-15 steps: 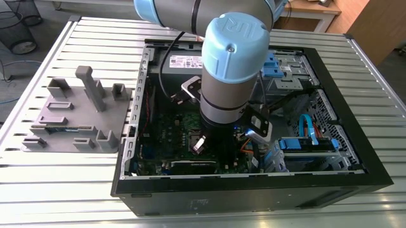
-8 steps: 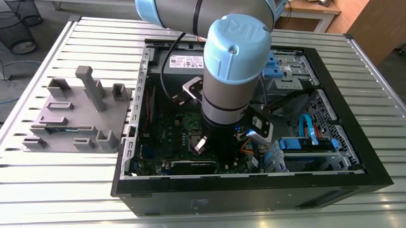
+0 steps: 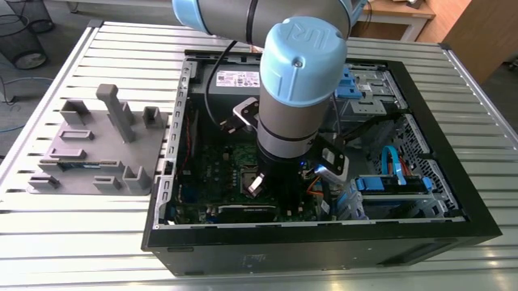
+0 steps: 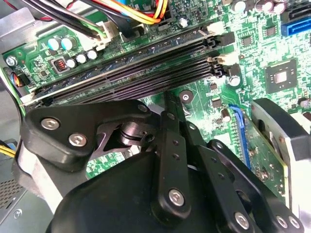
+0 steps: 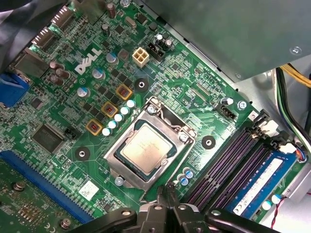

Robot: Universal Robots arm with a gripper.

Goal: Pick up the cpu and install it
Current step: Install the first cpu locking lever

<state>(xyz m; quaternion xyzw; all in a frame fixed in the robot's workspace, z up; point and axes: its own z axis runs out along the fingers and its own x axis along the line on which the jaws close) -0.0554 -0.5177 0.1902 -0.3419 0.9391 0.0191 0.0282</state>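
Already sees the cpu (image 5: 146, 148) lying flat within the socket (image 5: 182, 133), just beside the tip of the tool (image 5: 169, 188); clenched, grasping nothing, poised over the motherboard (image 5: 165, 82).

A slatted metal table (image 3: 81, 242) carries a grey tray (image 3: 150, 159) at nine o'clock and an open case (image 3: 324, 242) from centre to three o'clock.

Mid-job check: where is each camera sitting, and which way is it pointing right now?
Exterior view: off the arm, high up, looking down into the open computer case and at the grey tray; the arm reaches into the case.
First wrist view: on the arm, looking down at the cpu in its socket; the gripper shows.
Second wrist view: on the arm, looking past the gripper at the memory slots.
Shared: both wrist views show gripper and memory slots.
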